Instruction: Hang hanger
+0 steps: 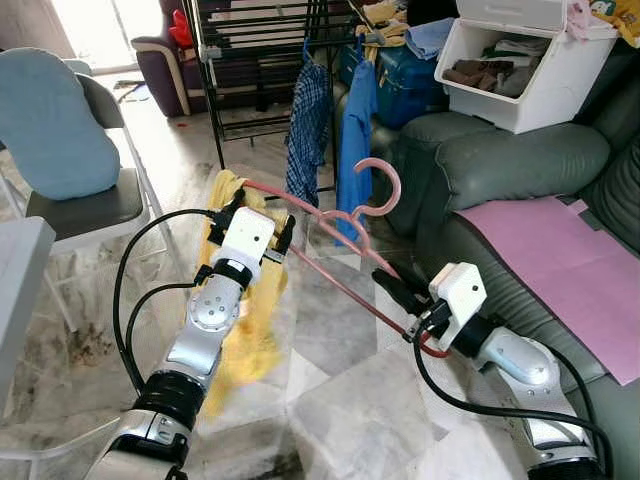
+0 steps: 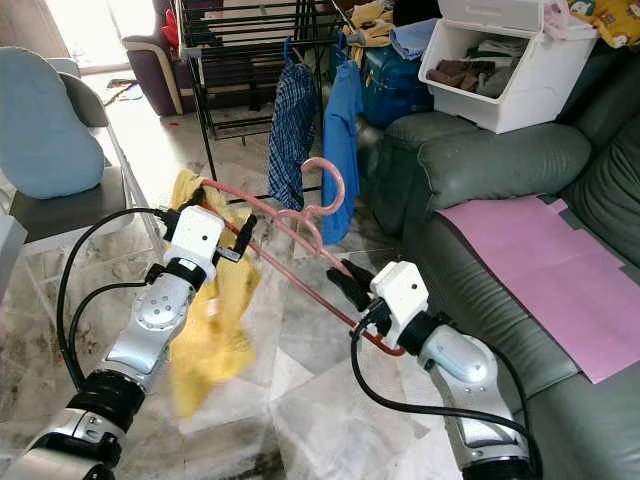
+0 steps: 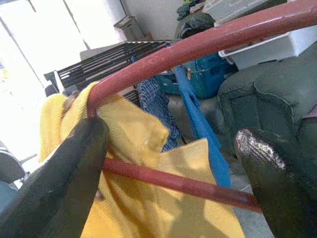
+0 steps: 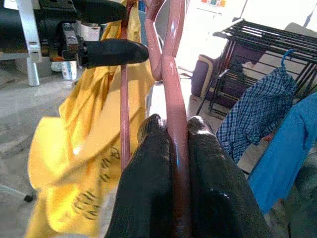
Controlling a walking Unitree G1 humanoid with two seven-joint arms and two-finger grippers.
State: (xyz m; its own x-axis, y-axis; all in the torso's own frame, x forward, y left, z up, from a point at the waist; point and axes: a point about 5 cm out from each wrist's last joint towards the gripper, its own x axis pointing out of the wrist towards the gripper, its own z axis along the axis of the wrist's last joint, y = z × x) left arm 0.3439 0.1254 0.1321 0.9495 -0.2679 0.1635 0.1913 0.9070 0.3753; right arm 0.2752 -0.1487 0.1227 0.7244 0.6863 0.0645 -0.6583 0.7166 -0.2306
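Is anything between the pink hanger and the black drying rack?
Nothing visible blocks it. The hanger faces open floor up to the rack; a checked shirt and blue shirt already hang there.

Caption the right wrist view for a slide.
Right end effector clamps the pink hanger; yellow shirt drapes its far end.
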